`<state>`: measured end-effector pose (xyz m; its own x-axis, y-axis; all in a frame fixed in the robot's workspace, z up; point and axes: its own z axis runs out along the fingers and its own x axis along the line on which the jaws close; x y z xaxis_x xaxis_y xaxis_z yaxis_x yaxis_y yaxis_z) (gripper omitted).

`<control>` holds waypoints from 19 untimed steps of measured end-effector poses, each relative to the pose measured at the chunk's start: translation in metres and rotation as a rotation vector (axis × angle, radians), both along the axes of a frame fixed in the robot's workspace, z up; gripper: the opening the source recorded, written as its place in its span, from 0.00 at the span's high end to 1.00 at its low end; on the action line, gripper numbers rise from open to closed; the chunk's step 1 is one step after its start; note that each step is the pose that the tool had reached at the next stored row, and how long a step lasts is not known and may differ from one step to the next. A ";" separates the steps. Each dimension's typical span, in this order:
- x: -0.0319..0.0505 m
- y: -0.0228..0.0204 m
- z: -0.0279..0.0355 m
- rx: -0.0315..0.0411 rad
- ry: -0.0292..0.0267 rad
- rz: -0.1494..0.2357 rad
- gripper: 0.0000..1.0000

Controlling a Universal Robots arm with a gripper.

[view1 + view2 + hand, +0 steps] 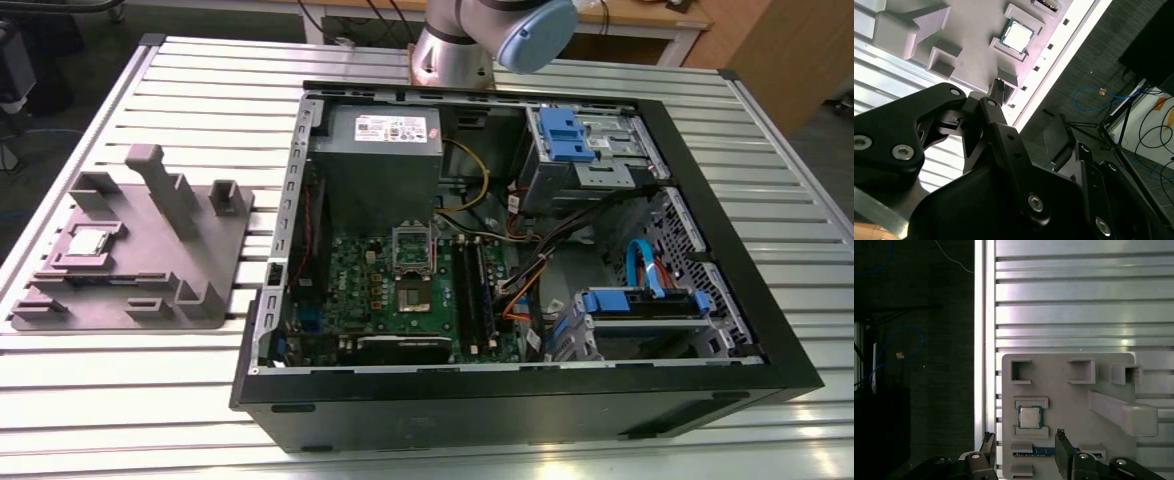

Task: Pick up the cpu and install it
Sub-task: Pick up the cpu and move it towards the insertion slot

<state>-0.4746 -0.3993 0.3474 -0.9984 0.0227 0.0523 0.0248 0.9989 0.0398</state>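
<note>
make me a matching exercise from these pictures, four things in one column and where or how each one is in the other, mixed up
Things
1. small square silvery-grey cpu
2. black two-finger gripper
3. grey metal power supply box
4. black open computer case

Place or state
A. inside the case
B. lying on the slatted table, side panel off
C. open and empty, by the grey plastic fixture plate
D. seated in a pocket of that plate

Pairs: 1-D, 2-C, 3-A, 4-B
</note>
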 end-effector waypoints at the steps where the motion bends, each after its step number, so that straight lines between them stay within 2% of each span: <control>1: 0.0000 0.0000 -0.0003 0.0000 0.0000 0.000 0.41; 15: 0.0000 -0.0001 -0.0041 0.0000 0.0001 0.000 0.41; 17: 0.0000 0.0000 -0.0088 0.0001 -0.0001 0.000 0.41; 19: 0.0000 0.0000 -0.0091 0.0001 0.0000 0.000 0.41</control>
